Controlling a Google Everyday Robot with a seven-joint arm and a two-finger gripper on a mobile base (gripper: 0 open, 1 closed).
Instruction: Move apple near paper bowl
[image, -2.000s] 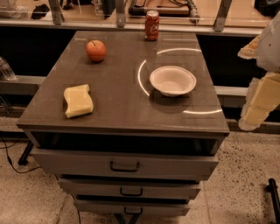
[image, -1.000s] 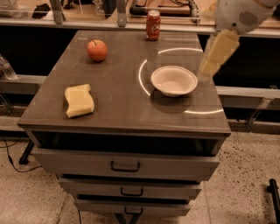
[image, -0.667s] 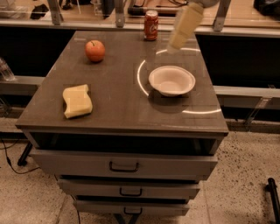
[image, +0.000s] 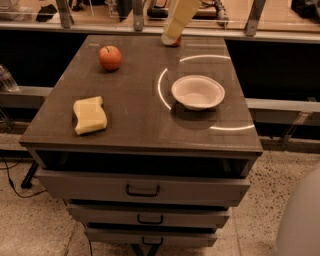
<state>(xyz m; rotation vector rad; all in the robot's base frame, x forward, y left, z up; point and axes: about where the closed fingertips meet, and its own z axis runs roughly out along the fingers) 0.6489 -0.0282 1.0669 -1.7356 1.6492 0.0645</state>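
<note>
The red-orange apple (image: 110, 57) sits at the far left of the dark table top (image: 135, 110). The white paper bowl (image: 198, 92) stands right of centre, well apart from the apple. My gripper is at the lower end of the cream arm (image: 172, 36), which reaches down from the top edge over the table's far edge. It is to the right of the apple and behind the bowl, touching neither.
A yellow sponge (image: 90, 115) lies at the front left. A red soda can (image: 177, 42) stands at the far edge, mostly hidden behind the arm. Drawers with dark handles (image: 142, 190) are below the top. A grey part of the robot (image: 300, 220) fills the lower right corner.
The arm has swung from the right side of the table, over the bowl, to the far edge by the soda can. The apple, bowl and sponge have not moved.
</note>
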